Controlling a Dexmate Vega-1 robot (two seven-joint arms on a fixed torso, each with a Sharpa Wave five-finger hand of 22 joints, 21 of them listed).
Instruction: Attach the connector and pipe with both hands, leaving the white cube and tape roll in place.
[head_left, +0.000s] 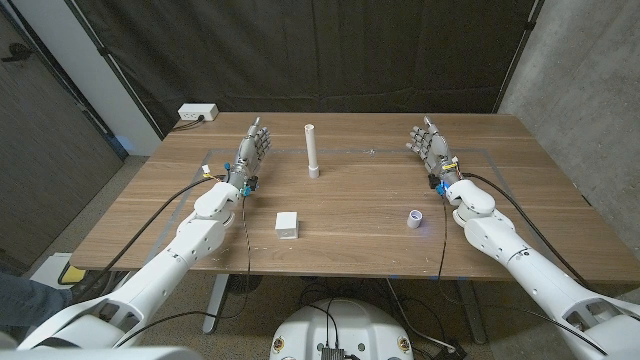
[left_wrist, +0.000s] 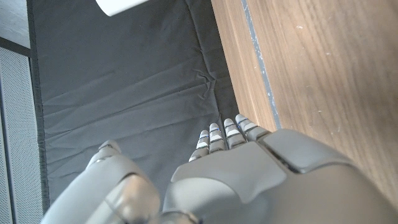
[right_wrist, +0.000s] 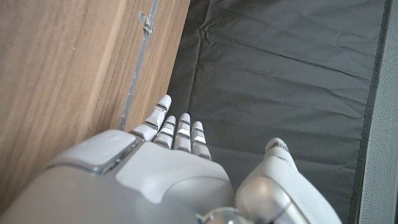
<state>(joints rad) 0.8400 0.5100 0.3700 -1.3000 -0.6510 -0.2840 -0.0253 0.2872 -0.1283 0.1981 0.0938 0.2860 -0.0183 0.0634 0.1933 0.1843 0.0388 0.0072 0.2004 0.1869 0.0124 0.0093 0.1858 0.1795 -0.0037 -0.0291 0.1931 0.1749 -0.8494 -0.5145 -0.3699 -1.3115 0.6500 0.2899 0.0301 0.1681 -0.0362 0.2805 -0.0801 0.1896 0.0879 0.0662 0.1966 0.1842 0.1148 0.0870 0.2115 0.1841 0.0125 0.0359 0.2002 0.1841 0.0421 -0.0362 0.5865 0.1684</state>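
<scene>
White pipe (head_left: 312, 150) stands upright at upper middle of the frame, while the little white connector (head_left: 414, 216) sits well apart at right of centre.

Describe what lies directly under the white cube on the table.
The white cube sits on the bare wooden table, with nothing else visibly beneath it. The wood under its base is covered by the cube itself, so that patch cannot be seen.

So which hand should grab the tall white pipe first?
Probably the left hand: the pipe stands nearer it than the right hand. Both hands are open, holding nothing.
</scene>
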